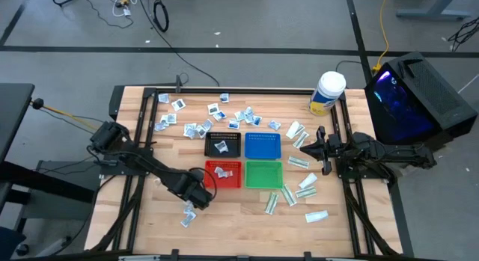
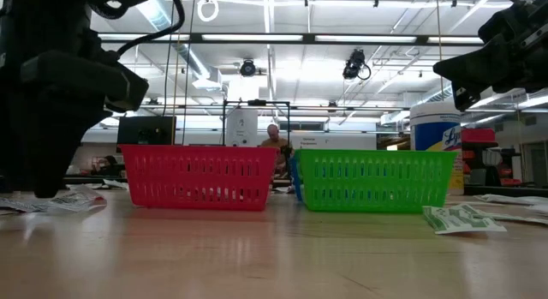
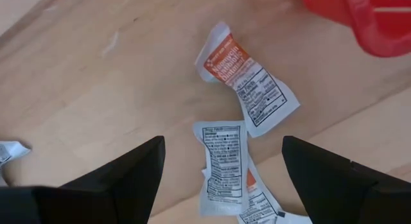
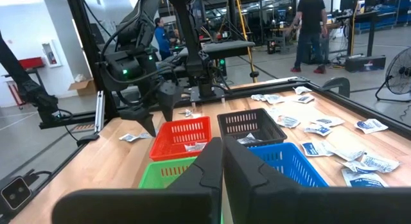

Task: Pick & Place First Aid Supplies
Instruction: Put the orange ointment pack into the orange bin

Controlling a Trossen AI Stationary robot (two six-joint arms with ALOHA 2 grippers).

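Observation:
My left gripper (image 1: 196, 200) is open, low over the near part of the table just in front of the red tray (image 1: 224, 174). In the left wrist view its fingers (image 3: 221, 166) stand on either side of a small white packet with black print (image 3: 221, 169) that lies flat on the wood. An orange-and-white packet (image 3: 244, 83) lies just beyond it, and a third (image 3: 260, 208) is partly tucked under it. My right gripper (image 1: 314, 145) is shut and empty, held in the air at the table's right side beside white-and-green packets (image 1: 299, 162).
Black (image 1: 222, 143), blue (image 1: 263, 145), red and green (image 1: 263, 173) mesh trays sit mid-table; the black and red ones each hold a packet. Squarish white packets (image 1: 217, 115) are scattered along the far side. A white jar (image 1: 327, 93) stands at the far right corner. People move in the room behind.

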